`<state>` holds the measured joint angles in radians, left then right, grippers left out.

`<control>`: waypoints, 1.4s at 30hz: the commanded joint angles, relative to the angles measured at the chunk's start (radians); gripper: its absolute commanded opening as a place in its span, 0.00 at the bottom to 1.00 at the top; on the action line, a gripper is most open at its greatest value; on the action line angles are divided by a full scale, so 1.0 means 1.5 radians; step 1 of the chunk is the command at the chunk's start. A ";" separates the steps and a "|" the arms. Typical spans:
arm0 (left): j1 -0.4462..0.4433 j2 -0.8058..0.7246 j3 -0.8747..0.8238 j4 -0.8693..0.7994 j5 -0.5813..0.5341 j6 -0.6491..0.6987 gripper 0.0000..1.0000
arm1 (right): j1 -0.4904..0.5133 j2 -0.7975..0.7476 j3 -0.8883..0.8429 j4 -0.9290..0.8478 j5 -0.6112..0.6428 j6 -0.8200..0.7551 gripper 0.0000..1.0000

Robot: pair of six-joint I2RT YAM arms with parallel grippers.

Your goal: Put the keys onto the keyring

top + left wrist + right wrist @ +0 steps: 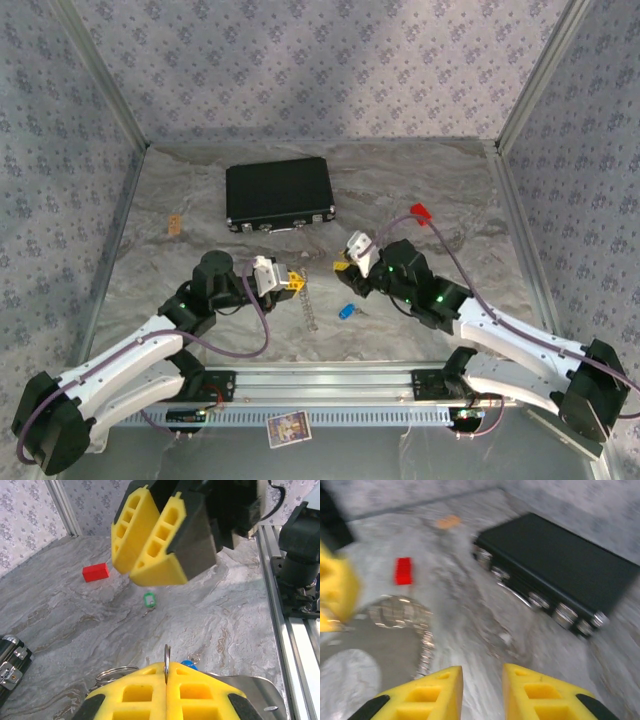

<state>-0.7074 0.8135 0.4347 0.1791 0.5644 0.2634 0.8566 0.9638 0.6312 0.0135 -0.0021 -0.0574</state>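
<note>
My left gripper (166, 667) is shut on a thin metal ring of the keyring (166, 655), which stands edge-on between its yellow pads. A second ring (114, 672) and the chain (310, 306) hang from it to the table. The blue key (347, 311) lies on the table just past the left fingers (189, 663). The green key (149, 600) lies farther off, under my right gripper (150, 545). My right gripper (482, 677) is open with nothing between its fingers, hovering close to the left gripper (293, 283) in mid-table.
A black case (280, 193) lies at the back centre. A small red block (419, 213) sits at the back right and an orange scrap (174, 224) at the left. Metal frame rails border the table.
</note>
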 commanded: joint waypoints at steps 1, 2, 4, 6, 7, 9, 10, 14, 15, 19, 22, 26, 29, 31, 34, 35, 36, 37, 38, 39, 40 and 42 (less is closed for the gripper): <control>-0.001 -0.004 0.036 0.006 -0.016 -0.005 0.00 | -0.002 0.014 0.026 -0.167 0.189 0.207 0.28; -0.002 -0.004 0.036 0.006 -0.021 -0.005 0.00 | -0.002 0.024 0.037 -0.208 0.216 0.251 0.28; -0.002 -0.004 0.036 0.010 -0.030 -0.003 0.00 | -0.004 0.051 0.060 -0.303 0.283 0.368 0.27; -0.001 -0.003 0.036 0.011 -0.041 -0.004 0.00 | -0.013 0.073 0.074 -0.376 0.304 0.458 0.24; -0.002 -0.001 0.036 0.011 -0.054 -0.004 0.00 | -0.021 0.084 0.080 -0.394 0.291 0.473 0.24; -0.002 0.003 0.040 0.002 -0.075 0.001 0.00 | -0.035 0.105 0.090 -0.407 0.255 0.480 0.24; -0.002 0.004 0.044 -0.005 -0.082 0.004 0.00 | -0.043 0.117 0.096 -0.407 0.243 0.488 0.25; -0.002 0.009 0.049 -0.014 -0.096 0.004 0.00 | -0.064 0.155 0.109 -0.407 0.220 0.505 0.27; -0.002 0.009 0.050 -0.018 -0.100 0.005 0.00 | -0.072 0.165 0.112 -0.407 0.215 0.508 0.28; -0.001 0.007 0.051 -0.033 -0.113 0.008 0.00 | -0.088 0.212 0.146 -0.457 0.198 0.506 0.31; -0.002 0.008 0.049 -0.031 -0.113 0.007 0.00 | -0.097 0.241 0.154 -0.467 0.187 0.507 0.32; -0.002 0.006 0.051 -0.034 -0.112 0.007 0.00 | -0.116 0.274 0.144 -0.424 0.140 0.500 0.32; -0.001 0.002 0.050 -0.039 -0.112 0.009 0.00 | -0.114 0.300 0.146 -0.387 0.076 0.473 0.32; -0.002 -0.001 0.050 -0.041 -0.111 0.010 0.00 | -0.103 0.317 0.155 -0.390 0.044 0.464 0.32; -0.002 -0.003 0.048 -0.041 -0.111 0.012 0.00 | -0.075 0.337 0.168 -0.405 0.021 0.463 0.32; -0.002 -0.003 0.048 -0.040 -0.110 0.012 0.00 | -0.067 0.341 0.170 -0.407 0.013 0.463 0.32; -0.002 -0.002 0.049 -0.039 -0.111 0.012 0.00 | -0.057 0.346 0.171 -0.407 0.005 0.463 0.32; -0.002 -0.001 0.049 -0.038 -0.110 0.012 0.00 | -0.046 0.350 0.171 -0.407 0.000 0.463 0.32; -0.002 0.000 0.049 -0.038 -0.110 0.013 0.00 | -0.035 0.353 0.172 -0.407 -0.003 0.463 0.32; -0.002 0.000 0.049 -0.038 -0.110 0.013 0.00 | -0.022 0.357 0.175 -0.407 -0.003 0.463 0.32; -0.002 0.000 0.048 -0.038 -0.110 0.013 0.00 | -0.011 0.362 0.179 -0.407 0.002 0.463 0.32; -0.002 -0.001 0.048 -0.038 -0.109 0.013 0.00 | 0.005 0.375 0.187 -0.429 0.017 0.463 0.33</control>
<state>-0.7074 0.8265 0.4652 0.1005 0.3954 0.2657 0.8391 1.5024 0.8772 -0.5812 0.0284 0.6498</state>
